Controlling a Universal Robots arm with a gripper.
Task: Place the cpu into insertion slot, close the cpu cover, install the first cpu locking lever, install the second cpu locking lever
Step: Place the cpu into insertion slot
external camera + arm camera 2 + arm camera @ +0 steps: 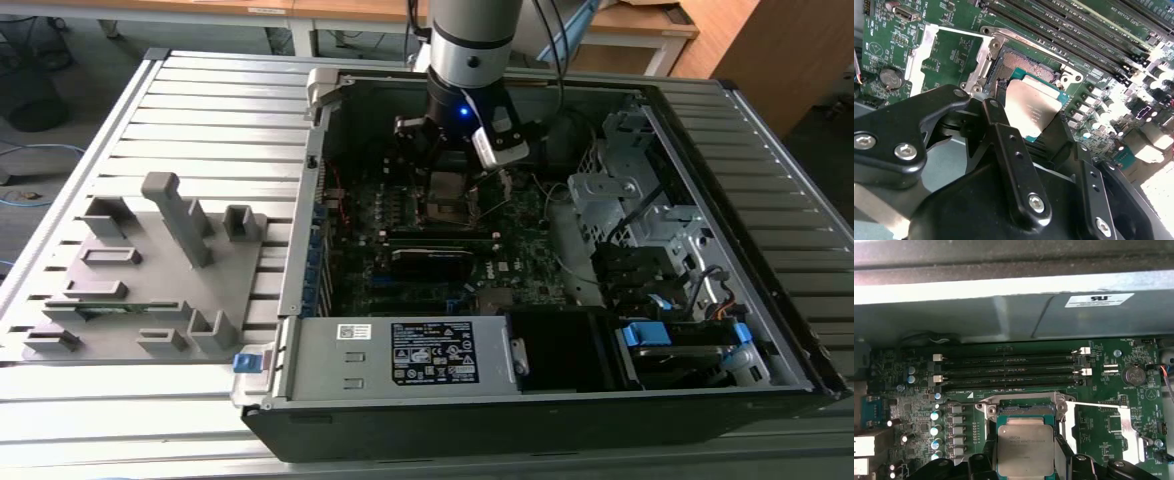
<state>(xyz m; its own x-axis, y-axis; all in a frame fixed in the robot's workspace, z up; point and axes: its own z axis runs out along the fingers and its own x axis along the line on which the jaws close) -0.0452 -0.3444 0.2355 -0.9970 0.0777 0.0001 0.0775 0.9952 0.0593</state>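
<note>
We see the claw [1030, 120] closed on the cpu [1031, 105], holding it just above the insertion slot [1024, 64] (its far part lies bare). We judge placing unfinished, with closing and locking both left to do.

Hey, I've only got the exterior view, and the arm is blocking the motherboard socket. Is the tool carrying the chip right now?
Observer: Yes. In the first wrist view, the black tool grips the small, flat, grey-topped square cpu by two opposite edges.
Operator: Is it seated in the socket?
Observer: I can't confirm that. In the second wrist view, the far part of the square, silver-rimmed insertion slot shows uncovered beyond the cpu.
Operator: And the cover?
Observer: The thin silver cpu cover appears swung open beside the insertion slot, not over it.
</note>
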